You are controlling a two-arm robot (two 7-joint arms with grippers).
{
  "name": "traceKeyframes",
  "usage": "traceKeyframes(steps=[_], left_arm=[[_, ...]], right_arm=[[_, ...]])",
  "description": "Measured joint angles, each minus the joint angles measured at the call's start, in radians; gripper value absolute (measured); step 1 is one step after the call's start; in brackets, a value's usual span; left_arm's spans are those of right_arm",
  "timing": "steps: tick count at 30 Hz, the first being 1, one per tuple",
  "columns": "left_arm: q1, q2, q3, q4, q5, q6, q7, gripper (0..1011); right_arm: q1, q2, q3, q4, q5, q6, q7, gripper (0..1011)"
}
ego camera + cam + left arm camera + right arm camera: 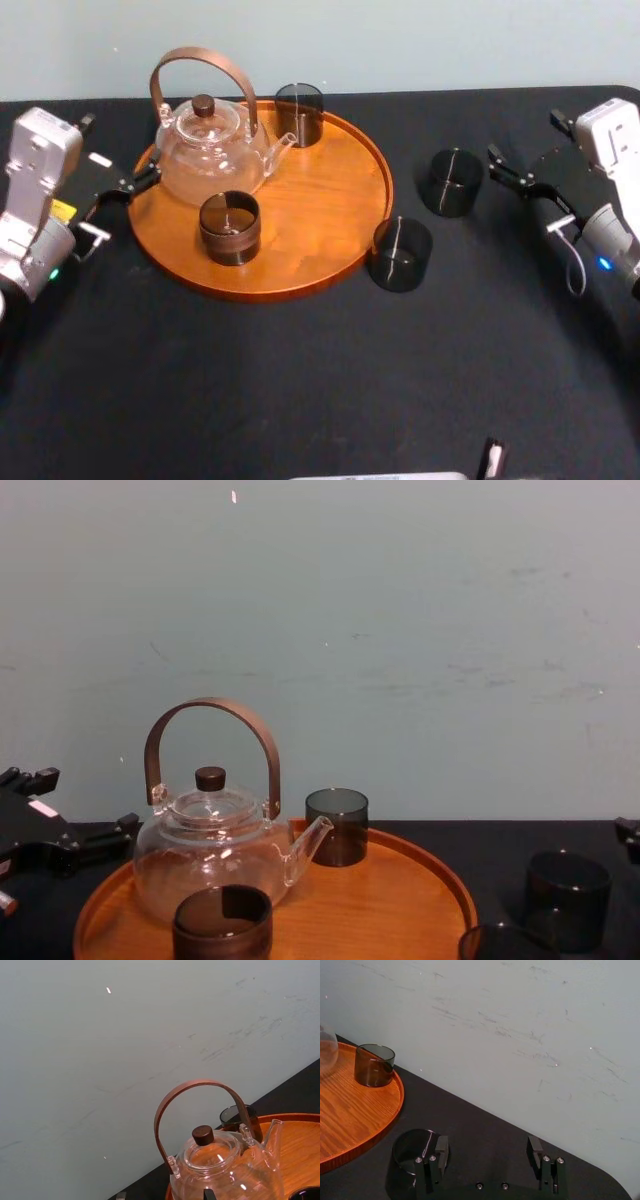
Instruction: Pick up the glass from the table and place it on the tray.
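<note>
A: Entry 1. Where is the right gripper?
B: Low over the black matte table, at its right side. Its fingers are spread wide with nothing between them. In the right wrist view, one finger stands right at the rim of a short dark smoked-glass tumbler. I cannot tell whether they touch.

A: Where is that tumbler?
B: It is upright on the table, right of the round orange-brown wooden tray and clear of its rim. A second dark tumbler stands on the table nearer the robot, close against the tray's right-front rim.

A: What is on the tray?
B: A clear glass teapot with an arched brown handle sits on the left half, spout pointing right. A third dark tumbler stands at the far rim. A fourth dark tumbler stands just in front of the teapot.

A: And the left gripper?
B: It is at the tray's left rim, beside the teapot. Its fingers are parted and hold nothing.
</note>
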Motion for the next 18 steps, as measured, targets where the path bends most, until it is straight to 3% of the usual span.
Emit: traceKeyframes(steps=[6,18], left_arm=[[0.0,0.0,0.0,0.0,0.0,0.0,0.0,1001],[0.0,0.0,0.0,0.0,0.0,0.0,0.0,1001]], right_arm=[[-0.024,0.003,0.021,-0.024,0.007,0.0,0.024,1002],[-0.131,0.04,0.055,-0.173,0.021,0.024,0.057,1002]])
